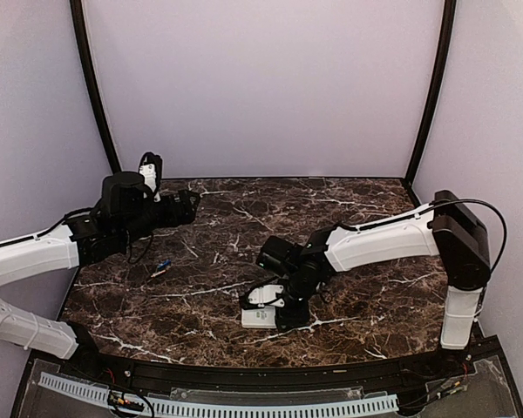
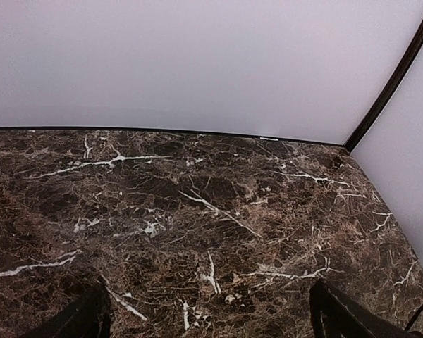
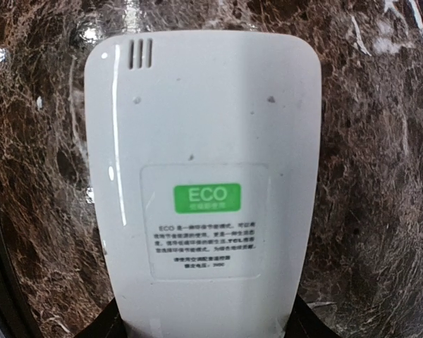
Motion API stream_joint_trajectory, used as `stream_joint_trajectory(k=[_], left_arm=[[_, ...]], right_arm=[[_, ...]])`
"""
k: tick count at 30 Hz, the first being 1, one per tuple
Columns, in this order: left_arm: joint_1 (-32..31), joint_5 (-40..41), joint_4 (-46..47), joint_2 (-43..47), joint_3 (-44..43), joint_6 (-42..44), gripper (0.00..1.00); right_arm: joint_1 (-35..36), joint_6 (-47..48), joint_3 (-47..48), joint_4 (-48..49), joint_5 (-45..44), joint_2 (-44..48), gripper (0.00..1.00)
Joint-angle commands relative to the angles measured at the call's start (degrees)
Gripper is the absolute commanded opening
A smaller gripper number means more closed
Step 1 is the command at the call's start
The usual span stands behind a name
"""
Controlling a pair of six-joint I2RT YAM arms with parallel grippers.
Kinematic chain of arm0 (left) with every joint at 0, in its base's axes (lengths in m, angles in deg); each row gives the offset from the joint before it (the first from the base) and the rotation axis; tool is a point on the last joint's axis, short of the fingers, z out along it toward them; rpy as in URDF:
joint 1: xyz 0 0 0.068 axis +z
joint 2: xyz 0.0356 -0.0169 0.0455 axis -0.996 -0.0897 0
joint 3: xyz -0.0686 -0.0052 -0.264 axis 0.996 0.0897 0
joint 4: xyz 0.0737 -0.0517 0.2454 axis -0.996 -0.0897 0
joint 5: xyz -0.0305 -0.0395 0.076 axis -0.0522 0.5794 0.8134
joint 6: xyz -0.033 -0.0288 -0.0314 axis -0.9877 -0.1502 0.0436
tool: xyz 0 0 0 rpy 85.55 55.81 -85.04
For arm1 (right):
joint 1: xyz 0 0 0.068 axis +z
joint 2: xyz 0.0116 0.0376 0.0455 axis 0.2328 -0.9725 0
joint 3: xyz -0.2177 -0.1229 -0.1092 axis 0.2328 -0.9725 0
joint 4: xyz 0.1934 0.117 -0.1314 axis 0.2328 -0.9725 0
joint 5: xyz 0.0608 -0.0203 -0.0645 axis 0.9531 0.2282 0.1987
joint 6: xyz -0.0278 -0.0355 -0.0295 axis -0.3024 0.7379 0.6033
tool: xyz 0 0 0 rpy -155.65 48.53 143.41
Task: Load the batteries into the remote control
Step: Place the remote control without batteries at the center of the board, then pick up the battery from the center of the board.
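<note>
The remote control (image 3: 201,176) fills the right wrist view, its white back up, with a green ECO sticker and a small vent slot. My right gripper (image 3: 204,327) is shut on its near end, one dark finger on each side. From above, the remote (image 1: 258,317) lies low over the marble near the front middle, under the right gripper (image 1: 283,306). One small blue battery (image 1: 163,265) lies on the table left of centre. My left gripper (image 1: 190,207) hovers farther back, apart from the battery. It is open (image 2: 208,325), with only bare marble between its fingers (image 2: 338,317).
The brown marble table (image 1: 357,287) is walled by pale panels at the back and sides, with dark corner posts (image 1: 427,96). A small white piece (image 1: 266,294) shows right beside the right gripper. A perforated white rail (image 1: 244,406) runs along the front edge.
</note>
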Motion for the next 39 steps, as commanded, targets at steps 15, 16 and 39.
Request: stream_joint_trajectory(k=[15, 16, 39], left_arm=[[2.1, -2.1, -5.6, -4.0, -0.8, -1.1, 0.99], [2.2, -2.4, -5.6, -4.4, -1.0, -1.1, 0.99], [10.5, -2.3, -59.6, -33.4, -26.8, 31.0, 0.65]], right_arm=[[2.0, 2.4, 4.9, -5.1, -4.2, -7.3, 0.6], [2.0, 2.4, 4.9, -5.0, -4.6, -7.3, 0.61], [2.1, 1.5, 4.1, 0.4, -1.7, 6.0, 0.72]])
